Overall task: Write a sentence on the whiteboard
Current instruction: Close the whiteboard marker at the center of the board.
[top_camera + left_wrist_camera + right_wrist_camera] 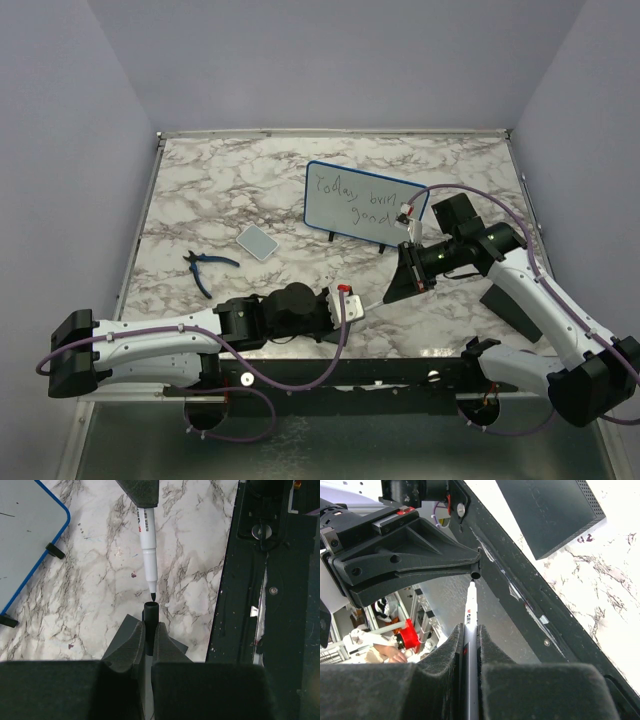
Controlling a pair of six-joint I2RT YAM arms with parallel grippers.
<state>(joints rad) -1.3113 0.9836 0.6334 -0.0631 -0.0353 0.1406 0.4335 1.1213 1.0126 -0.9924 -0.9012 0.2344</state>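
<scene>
right tool (470, 632) clamped on marker (148, 550), left tool (150, 630) clamped on cap (150, 610), whiteboard (325, 212) just beyond right tool

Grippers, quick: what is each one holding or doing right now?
Left gripper: shut on the marker cap.
Right gripper: shut on the marker.

A white marble-patterned tabletop with grey veining (250, 190) fills the scene, edged by a thin metal rim and closed in by plain lavender walls (60, 120). On its left half lie small pliers with blue handles (198, 264), handles spread and pointing toward the near edge, and a small pale rectangular tile with a grey edge (260, 242) sits turned at an angle between them and the whiteboard (340, 205), touching neither. A flat black square pad (547, 510) lies near the right edge.
</scene>
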